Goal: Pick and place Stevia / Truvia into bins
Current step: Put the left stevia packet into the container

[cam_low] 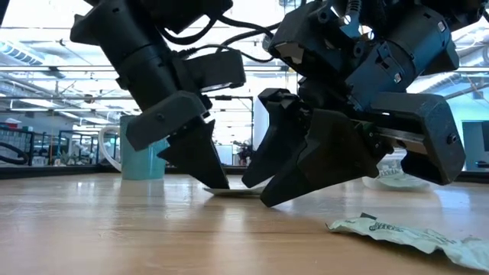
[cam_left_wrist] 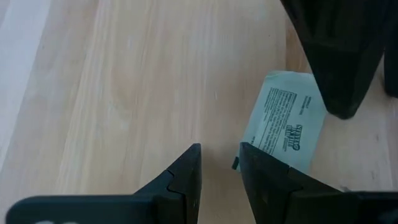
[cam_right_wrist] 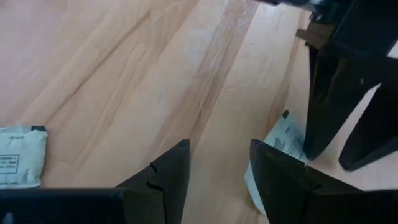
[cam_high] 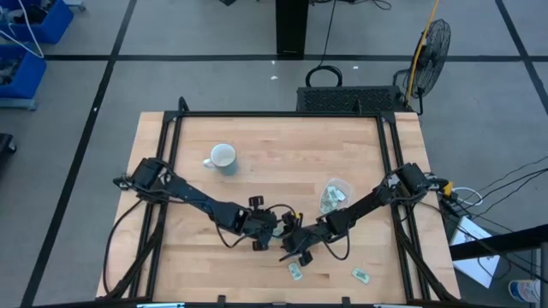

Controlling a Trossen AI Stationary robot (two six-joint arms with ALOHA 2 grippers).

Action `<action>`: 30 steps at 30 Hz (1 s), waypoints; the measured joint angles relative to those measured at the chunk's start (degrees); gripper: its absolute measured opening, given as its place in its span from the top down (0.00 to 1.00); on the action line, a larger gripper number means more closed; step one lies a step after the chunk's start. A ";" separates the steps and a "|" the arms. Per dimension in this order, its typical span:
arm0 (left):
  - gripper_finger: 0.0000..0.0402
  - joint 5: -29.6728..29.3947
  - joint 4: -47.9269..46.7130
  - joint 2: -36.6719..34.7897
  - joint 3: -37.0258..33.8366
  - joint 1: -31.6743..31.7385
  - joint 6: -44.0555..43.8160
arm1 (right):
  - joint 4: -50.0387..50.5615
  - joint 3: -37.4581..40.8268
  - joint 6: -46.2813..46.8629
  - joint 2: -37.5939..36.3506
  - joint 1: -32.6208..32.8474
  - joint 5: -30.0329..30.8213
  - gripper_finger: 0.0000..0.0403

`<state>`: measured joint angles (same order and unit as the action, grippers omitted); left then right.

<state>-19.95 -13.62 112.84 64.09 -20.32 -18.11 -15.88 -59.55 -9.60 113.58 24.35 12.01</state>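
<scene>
**Operator:** Where does the target packet (cam_left_wrist: pixel 285 124) lie relative to the fingers?

**Technician:** It lies flat on the table (cam_high: pixel 274 171), between the two grippers. In the left wrist view it sits just beyond and to the outer side of one fingertip of the left gripper (cam_left_wrist: pixel 219 163), with a corner close to that tip. In the right wrist view the same packet shows partly hidden behind one finger of the right gripper (cam_right_wrist: pixel 217 158). Both pairs of fingers stand apart with nothing between them — no packet is clamped yet.

**Operator:** Which gripper should take it?

**Technician:** One only, I judge. The low view shows both sets of tips down near the wood and close to each other, so a collision is the main risk. Hold one arm off while the other works.

**Operator:** Procedure for a clean pick?

**Technician:** Shift the working fingers sideways until the packet's short width lies between them, not beside them. Lower until the tips touch the wood, then close slowly — a thin flat packet tends to slide out rather than lift.

**Operator:** And the destination?

**Technician:** The clear bin (cam_high: pixel 336 195) stands behind the right gripper, with packets already in it. Two more loose packets (cam_high: pixel 295 271) lie on the table's near side; the mug (cam_high: pixel 223 157) is not involved.
</scene>
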 joint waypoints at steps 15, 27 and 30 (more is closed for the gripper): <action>0.71 0.24 -1.21 0.98 -0.06 0.00 -0.02 | 3.44 -0.07 -0.18 -0.09 -2.22 1.48 0.63; 0.71 0.45 -1.41 1.07 -0.13 0.04 -0.09 | 4.56 -0.02 -2.08 -0.10 -2.98 9.36 0.97; 0.71 0.46 -1.44 1.07 -0.13 0.04 -0.11 | 4.36 0.00 -3.16 -0.07 -2.98 9.60 0.99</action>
<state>-19.49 -15.06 113.91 63.96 -20.27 -18.21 -11.52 -59.55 -12.75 113.51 21.37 21.61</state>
